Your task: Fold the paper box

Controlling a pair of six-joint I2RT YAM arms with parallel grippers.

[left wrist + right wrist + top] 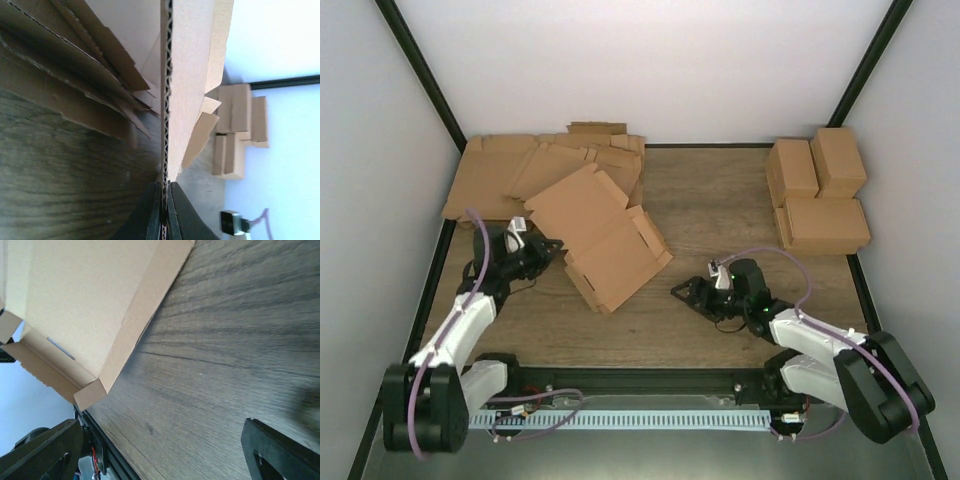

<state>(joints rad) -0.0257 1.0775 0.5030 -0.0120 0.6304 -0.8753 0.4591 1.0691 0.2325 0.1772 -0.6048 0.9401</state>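
White-and-black arms [460, 325], purple cables [481, 235]

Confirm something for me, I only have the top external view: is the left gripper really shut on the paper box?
Observer: Yes. The left wrist view shows the left gripper shut on the corrugated edge of one panel of the paper box.
Operator: And the other arm, is it touching the box?
Observer: No. Its wrist view shows the right gripper open over the table, with the box off to one side and apart from it.
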